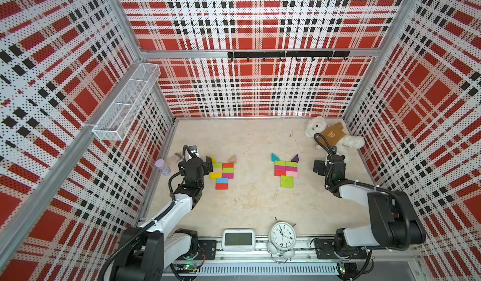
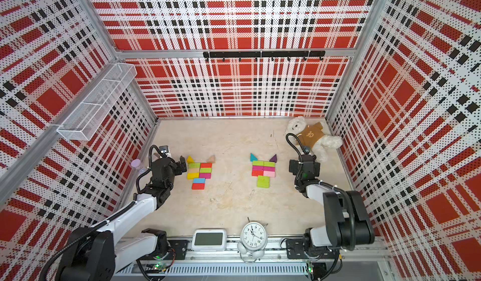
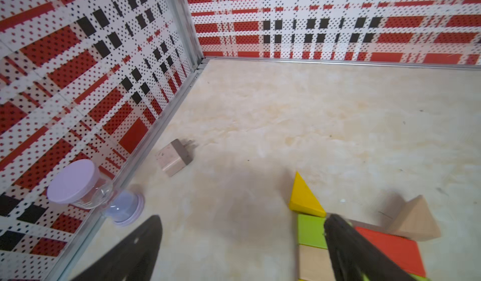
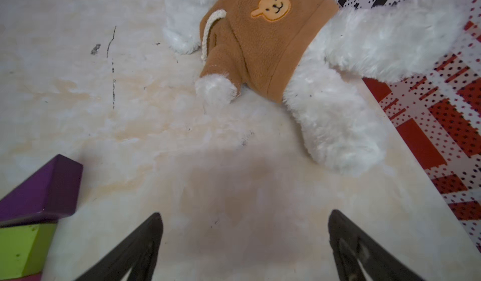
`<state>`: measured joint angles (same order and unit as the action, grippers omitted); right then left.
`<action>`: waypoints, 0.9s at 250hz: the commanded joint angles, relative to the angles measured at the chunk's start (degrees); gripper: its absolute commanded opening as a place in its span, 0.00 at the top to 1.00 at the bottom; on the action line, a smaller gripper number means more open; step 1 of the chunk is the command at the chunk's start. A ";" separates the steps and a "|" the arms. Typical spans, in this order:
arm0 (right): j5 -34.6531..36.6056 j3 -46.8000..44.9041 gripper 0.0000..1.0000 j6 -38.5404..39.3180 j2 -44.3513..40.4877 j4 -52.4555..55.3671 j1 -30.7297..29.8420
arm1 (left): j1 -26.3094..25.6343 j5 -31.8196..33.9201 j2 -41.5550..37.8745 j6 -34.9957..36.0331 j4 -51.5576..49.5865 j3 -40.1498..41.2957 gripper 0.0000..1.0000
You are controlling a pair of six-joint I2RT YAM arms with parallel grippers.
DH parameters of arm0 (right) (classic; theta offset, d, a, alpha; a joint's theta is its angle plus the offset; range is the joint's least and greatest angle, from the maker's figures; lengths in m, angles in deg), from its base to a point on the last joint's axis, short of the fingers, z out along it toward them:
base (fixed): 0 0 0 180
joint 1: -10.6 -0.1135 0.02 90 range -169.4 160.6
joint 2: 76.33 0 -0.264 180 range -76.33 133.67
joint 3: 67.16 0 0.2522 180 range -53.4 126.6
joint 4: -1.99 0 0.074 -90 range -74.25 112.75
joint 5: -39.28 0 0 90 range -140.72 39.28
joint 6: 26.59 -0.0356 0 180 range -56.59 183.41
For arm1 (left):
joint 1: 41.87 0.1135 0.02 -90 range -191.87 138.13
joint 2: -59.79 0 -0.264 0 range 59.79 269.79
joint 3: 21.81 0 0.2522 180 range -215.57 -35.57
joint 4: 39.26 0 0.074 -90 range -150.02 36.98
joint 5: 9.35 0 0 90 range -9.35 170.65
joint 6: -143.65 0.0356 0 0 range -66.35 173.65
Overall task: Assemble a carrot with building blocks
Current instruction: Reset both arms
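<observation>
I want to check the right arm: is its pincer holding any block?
No, the right pincer stands open in the right wrist view, with only bare table seen in its gap.

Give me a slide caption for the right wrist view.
Right gripper open and empty above the tabletop, purple wedge and lime brick close by, white teddy bear in a brown hoodie beyond.

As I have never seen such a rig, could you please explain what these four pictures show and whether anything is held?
It is a robot with two arms on a table, each ending in a two-fingered gripper. Two pictures look down from overhead; two come from wrist cameras. Coloured building blocks lie flat in two figures. Nearby: a teddy bear, an hourglass, a beige cube, an alarm clock, a small white display. The left gripper and right gripper are open, holding nothing.
</observation>
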<state>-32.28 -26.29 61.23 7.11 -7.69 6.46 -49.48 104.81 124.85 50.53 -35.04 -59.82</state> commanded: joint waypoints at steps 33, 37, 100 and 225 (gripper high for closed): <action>-5.26 -2.76 0.00 4.91 4.82 -25.08 0.45 | 6.64 -12.54 12.32 1.14 30.28 5.82 0.01; -5.65 -3.34 0.00 5.13 5.30 -26.35 0.45 | 6.75 -13.21 12.99 1.02 31.82 6.02 0.01; -11.35 -4.82 0.00 6.77 7.80 -31.25 0.84 | 7.32 -21.79 26.30 2.36 44.14 4.55 0.01; -11.98 -4.66 0.00 6.39 7.66 -30.78 1.22 | 2.22 -13.60 25.43 6.39 36.18 1.24 0.00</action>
<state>-43.73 -31.71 66.67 14.56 -34.84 7.44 -47.74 90.39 149.85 55.89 0.39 -57.29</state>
